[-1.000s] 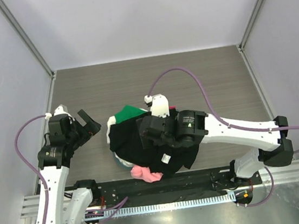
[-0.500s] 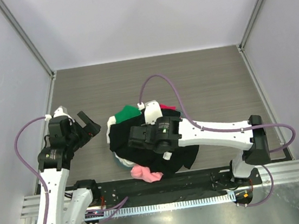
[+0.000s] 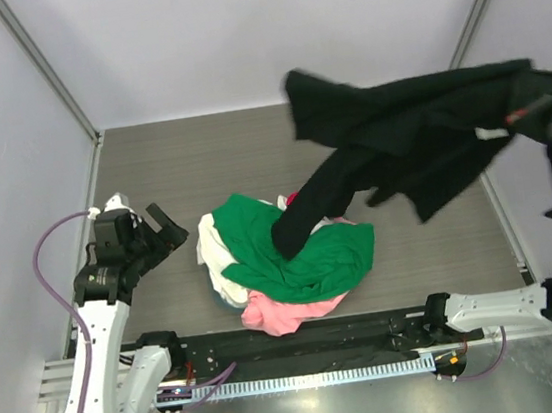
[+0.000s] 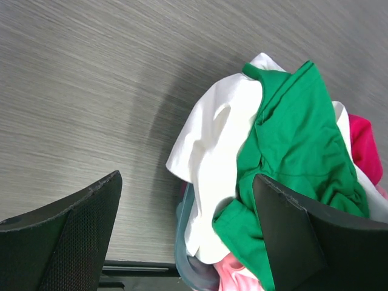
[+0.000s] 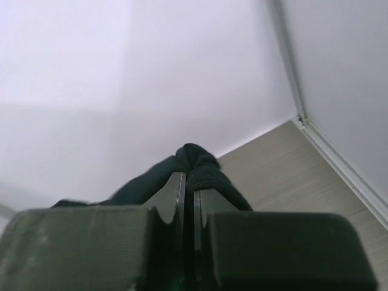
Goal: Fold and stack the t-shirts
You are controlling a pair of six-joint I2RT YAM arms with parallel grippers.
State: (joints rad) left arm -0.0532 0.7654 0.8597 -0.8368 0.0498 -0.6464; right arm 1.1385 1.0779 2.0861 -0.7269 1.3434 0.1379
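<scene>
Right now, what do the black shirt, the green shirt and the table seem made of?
Black shirt: soft matte knit, probably cotton; it hangs in limp folds. Green shirt: similar matte cloth, crumpled with soft creases. Table: grey wood-look surface, likely laminate; fine straight grain lines, low sheen.

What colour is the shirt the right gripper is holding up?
Black. The t-shirt held by the right gripper shows best in the top external view.
</scene>
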